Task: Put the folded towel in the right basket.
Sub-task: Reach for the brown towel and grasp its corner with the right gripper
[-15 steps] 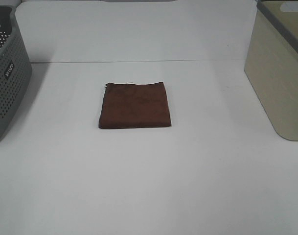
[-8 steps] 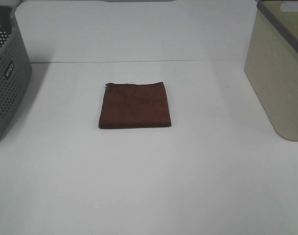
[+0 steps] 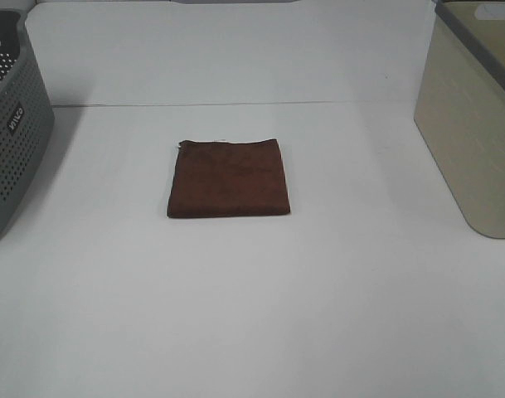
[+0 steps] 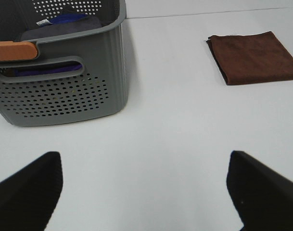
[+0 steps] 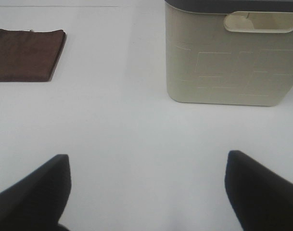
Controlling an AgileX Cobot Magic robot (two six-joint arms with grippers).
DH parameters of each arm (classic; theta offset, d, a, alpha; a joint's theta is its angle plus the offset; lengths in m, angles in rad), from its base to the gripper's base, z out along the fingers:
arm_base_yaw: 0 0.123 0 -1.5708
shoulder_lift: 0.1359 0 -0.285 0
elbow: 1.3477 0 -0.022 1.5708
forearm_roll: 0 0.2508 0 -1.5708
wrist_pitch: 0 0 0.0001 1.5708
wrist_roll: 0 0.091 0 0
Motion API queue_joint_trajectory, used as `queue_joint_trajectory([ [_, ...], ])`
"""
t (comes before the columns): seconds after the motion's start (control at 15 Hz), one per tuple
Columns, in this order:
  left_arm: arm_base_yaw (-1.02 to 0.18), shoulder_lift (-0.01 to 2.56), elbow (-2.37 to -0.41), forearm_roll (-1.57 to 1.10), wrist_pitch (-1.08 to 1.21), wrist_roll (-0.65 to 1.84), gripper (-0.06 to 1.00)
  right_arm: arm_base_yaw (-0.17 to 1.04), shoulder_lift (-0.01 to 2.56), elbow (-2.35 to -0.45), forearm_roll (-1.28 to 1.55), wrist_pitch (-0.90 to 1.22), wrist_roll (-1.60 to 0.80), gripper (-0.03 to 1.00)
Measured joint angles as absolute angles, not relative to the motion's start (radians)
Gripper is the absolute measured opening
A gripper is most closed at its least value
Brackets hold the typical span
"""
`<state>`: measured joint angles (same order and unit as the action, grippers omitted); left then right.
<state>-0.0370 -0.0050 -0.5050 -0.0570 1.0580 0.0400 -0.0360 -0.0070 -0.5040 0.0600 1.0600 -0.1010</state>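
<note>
High camera looks down on the bench [image 3: 252, 315], folded towel [image 3: 229, 178] dead centre. My left wrist view skims low past my left fingers [image 4: 26, 192], grey basket [image 4: 64, 91] close, towel to its right. Right wrist: same low angle, right basket [image 5: 233, 62] close. All three share the towel.

Dark brown folded towel [image 3: 229, 178], beige right basket [image 3: 472, 133] with dark grey rim, grey dot-perforated basket [image 3: 16, 166] with white logo, white worktop [image 3: 252, 307].

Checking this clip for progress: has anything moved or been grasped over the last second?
Nothing visibly changed. The folded towel lies flat and untouched; the right basket and the perforated grey basket stand where they were.
</note>
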Motion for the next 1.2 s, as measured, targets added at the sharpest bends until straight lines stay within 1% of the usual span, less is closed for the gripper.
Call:
queue_joint_trajectory([
  [1.2, -0.037, -0.005, -0.505, -0.057, 1.058, 0.04, 0.88, -0.036, -0.007, -0.504, 0.06, 1.06, -0.101, 0.82],
])
